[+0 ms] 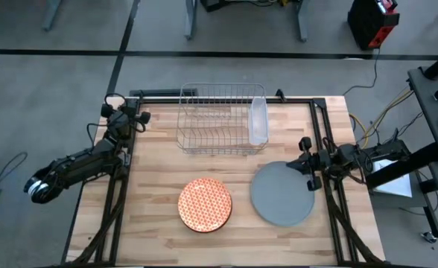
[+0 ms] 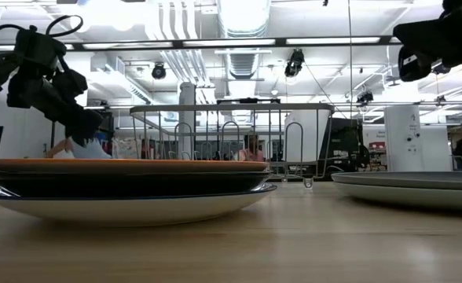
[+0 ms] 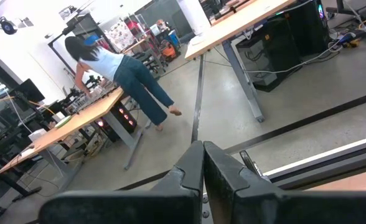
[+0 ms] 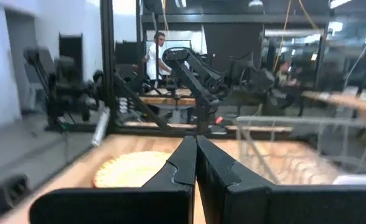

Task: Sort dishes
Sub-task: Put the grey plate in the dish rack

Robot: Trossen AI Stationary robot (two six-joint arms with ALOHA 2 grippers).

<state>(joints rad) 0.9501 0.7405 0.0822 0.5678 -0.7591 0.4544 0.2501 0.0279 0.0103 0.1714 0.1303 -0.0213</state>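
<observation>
Pale wood makes up the worktop, and on it we have two places where dishes lie. The orange-and-white patterned plate sits near the front, left of centre; the low view shows it topping a stack, with a dark plate under it and a pale plate at the bottom. The large grey plate lies flat to its right, apart from the stack. Behind both stands the wire rack, empty of plates as far as we can see, with a clear plastic tub at its right end.

Our left gripper hangs above the back left corner of the worktop, its fingers pressed together in its wrist view. Our right gripper hovers at the right edge, just beside the grey plate, fingers likewise closed.

We judge that nothing is sorted yet, and that the grey plate is the natural first pick for the right arm. To do it well, we should open the fingers wide before descending, approach the rim from the near side, and pinch it at a shallow tilt, since a flat plate offers little lip. We lift slowly, turn it upright, and lower it between the rack's wires without knocking the tub.
</observation>
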